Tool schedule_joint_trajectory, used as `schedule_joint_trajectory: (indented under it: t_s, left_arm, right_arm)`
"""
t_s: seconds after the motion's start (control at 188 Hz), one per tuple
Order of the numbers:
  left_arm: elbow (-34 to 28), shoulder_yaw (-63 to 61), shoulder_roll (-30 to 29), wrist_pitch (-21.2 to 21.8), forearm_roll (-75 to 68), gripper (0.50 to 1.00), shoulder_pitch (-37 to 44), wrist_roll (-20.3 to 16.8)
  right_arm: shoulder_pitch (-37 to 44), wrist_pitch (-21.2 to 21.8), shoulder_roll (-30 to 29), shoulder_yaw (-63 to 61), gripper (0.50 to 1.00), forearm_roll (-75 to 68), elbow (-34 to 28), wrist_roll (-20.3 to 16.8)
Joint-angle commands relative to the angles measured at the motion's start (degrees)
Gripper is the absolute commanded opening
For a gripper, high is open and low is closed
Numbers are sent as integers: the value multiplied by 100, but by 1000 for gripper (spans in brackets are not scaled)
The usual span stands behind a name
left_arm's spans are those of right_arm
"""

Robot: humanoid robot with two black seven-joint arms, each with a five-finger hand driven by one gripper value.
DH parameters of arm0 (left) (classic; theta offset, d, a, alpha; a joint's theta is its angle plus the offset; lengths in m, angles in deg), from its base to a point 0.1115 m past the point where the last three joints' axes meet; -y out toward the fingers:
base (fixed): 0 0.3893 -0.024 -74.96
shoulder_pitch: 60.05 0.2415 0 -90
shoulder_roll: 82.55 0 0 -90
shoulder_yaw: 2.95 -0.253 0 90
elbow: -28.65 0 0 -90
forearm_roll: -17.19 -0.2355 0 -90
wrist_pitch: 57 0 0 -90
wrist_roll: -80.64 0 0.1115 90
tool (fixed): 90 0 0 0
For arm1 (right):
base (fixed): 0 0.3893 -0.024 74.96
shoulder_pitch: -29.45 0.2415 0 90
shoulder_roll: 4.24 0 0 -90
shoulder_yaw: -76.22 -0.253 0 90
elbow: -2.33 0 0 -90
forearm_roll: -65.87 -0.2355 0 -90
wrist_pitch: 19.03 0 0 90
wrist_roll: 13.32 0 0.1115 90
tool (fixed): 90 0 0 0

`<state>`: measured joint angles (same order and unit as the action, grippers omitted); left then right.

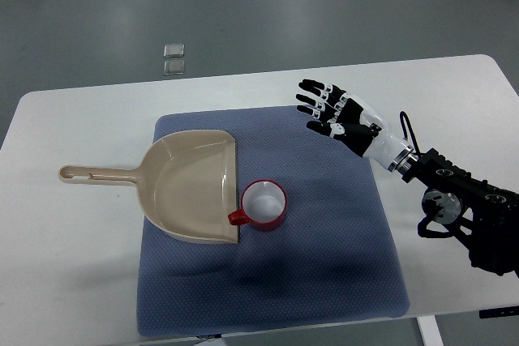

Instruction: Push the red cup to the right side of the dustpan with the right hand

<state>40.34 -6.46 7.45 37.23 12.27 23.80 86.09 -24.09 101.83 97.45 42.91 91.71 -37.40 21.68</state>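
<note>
Above the far right part of the blue mat [324, 281], the right hand [339, 116] hangs with its fingers [312, 99] spread and slightly bent, grasping nothing. They are black, jointed segments with pale knuckle plates, pointing left toward the middle of the scene. Behind them comes a white wrist cuff, then a dark arm with exposed cabling that enters from the right edge. By the look of it the hand is poised for a sweep, not a grip, which suits a pushing job; it is well apart from its target and on the side opposite to where the cup has to travel, so I judge it can push from the cup's right side.

Nearer and to the left, the red cup [263, 205] stands upright on the mat, a round glossy mug with a white inside. Its handle points left and touches, or almost touches, the open lip of the dustpan [186, 188]. So the cup already lies just right of the pan's mouth.

That dustpan is smooth beige plastic, scoop-shaped, with a long handle reaching left onto the white table [73, 281]. The mat looks like woven, dimpled fabric, giving some friction under a sliding cup.
</note>
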Motion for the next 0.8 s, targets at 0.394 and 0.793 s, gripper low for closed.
schedule_joint_trajectory:
  t_s: [0.394, 0.793]
  left_arm:
    - [0, 0, 0, -1, 0, 1000, 0, 0]
    - [0, -9, 0, -1, 0, 1000, 0, 0]
  right_arm:
    - [-25, -63, -18, -422, 934, -1819, -1, 0]
    - [-51, -116, -53, -457, 934, -3419, -1, -345]
